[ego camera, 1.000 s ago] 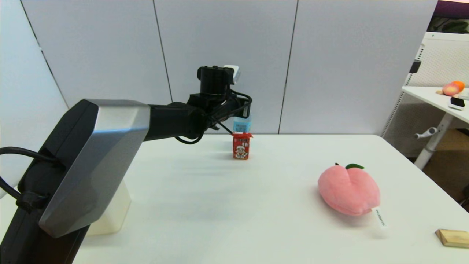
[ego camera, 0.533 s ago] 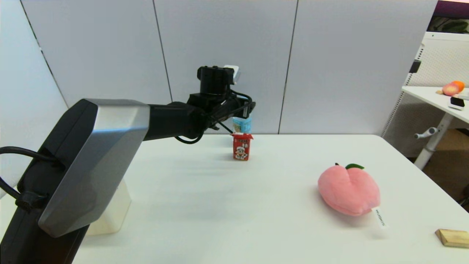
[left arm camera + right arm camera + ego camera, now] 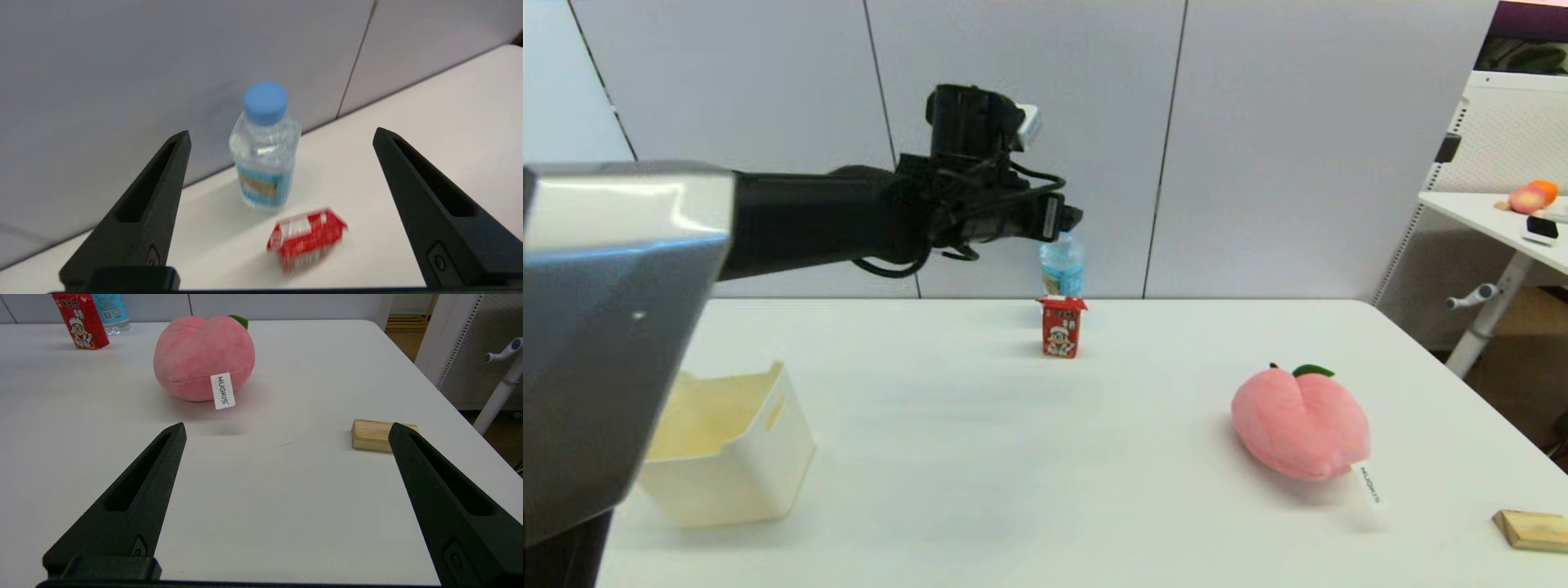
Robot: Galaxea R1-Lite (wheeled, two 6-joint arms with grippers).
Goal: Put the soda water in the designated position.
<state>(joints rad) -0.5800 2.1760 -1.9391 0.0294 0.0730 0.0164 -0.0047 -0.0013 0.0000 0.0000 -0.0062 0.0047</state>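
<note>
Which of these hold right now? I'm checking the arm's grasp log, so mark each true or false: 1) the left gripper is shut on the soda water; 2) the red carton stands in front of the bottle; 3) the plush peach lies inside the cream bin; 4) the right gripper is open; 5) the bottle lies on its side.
1) False: the left gripper is open, raised above the soda water, not touching it.
2) True: the red carton stands nearer the robot.
3) False: the plush peach lies on the table, far from the cream bin.
4) True: the right gripper is open over bare table.
5) False: it stands upright.
</note>
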